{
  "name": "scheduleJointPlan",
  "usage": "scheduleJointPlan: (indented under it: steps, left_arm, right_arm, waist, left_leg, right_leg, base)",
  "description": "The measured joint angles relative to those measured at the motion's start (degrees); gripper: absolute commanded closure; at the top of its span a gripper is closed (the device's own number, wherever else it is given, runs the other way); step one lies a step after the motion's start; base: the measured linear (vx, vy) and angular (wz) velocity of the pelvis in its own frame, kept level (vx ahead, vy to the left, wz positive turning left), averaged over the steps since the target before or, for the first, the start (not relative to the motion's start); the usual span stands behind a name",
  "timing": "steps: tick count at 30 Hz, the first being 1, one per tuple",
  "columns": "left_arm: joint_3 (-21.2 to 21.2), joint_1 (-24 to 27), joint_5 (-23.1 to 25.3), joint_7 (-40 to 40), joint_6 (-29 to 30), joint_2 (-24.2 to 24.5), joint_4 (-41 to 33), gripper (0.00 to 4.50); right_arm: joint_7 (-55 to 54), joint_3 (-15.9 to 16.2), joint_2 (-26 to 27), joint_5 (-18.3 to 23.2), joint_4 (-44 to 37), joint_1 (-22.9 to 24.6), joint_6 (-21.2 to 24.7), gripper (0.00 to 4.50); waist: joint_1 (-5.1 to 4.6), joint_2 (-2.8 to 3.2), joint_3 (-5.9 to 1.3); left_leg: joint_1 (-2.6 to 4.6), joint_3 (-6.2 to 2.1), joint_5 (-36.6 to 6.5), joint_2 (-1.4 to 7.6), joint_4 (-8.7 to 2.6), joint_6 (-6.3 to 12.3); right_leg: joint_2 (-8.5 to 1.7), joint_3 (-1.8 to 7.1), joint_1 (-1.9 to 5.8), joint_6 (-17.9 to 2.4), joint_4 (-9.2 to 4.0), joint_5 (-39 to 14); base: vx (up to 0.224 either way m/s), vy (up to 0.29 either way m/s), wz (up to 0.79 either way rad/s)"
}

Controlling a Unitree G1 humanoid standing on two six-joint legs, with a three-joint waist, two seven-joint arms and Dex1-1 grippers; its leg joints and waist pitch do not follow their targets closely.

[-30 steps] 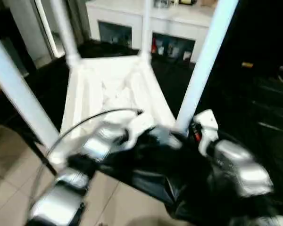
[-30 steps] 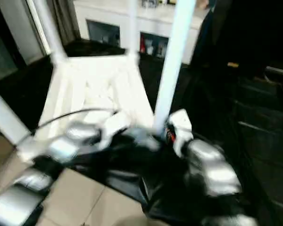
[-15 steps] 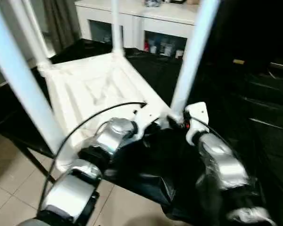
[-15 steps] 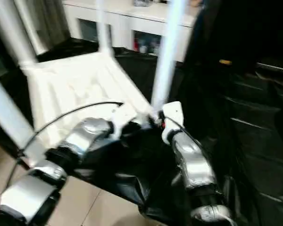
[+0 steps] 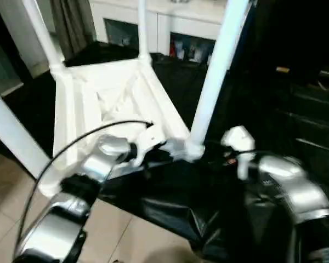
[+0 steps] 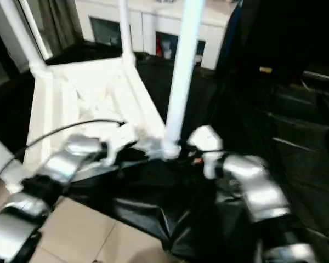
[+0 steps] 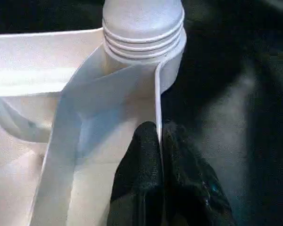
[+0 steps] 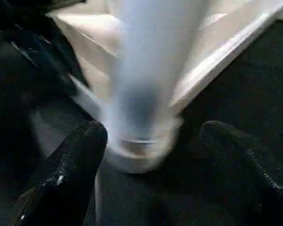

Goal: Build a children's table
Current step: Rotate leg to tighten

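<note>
The children's table lies upside down, its ribbed white top resting on black cloth and its white legs pointing up. My left gripper is shut on the thin rim of the top, just beside the corner socket that holds the near right leg. Around the base of that same leg my right gripper stands open. One black finger is on each side of the leg, and both are apart from it. Other legs rise at the far left, the far corner and the near left.
Black cloth covers the work surface and hangs over its near edge above a tiled floor. A white cabinet stands behind. Dark furniture is at the right. A black cable arcs over my left forearm.
My right gripper's fingers have spread wider and the arm has drawn back a little from the leg's base. The left gripper keeps its hold on the rim. The camera has shifted.
</note>
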Motion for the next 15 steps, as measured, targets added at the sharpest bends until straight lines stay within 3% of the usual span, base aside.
scheduleJointPlan:
  steps: [3,15]
  left_arm:
    - [-0.3,1.1,-0.4,-2.8,-0.3,0.7,-1.6,4.50]
    - [-0.6,2.9,-1.1,-5.8,1.0,2.0,-5.0,4.50]
  right_arm:
    - [1.7,0.0,-1.2,0.0,-1.4,0.5,0.4,0.86]
    - [3.1,1.5,-0.3,0.1,-2.3,2.2,1.0,0.86]
  waist:
    - [0.33,0.01,0.00]
    - [0.03,0.01,0.00]
  left_leg:
    - [0.02,0.03,0.0,0.00,0.01,-0.01]
    - [0.04,0.03,0.0,0.00,0.05,-0.01]
  right_leg:
    - [-0.04,0.01,0.04,0.0,0.02,0.0]
    - [-0.05,0.05,0.04,0.0,0.06,0.0]
  base:
    - [0.000,0.000,0.00]
    - [0.000,0.000,0.00]
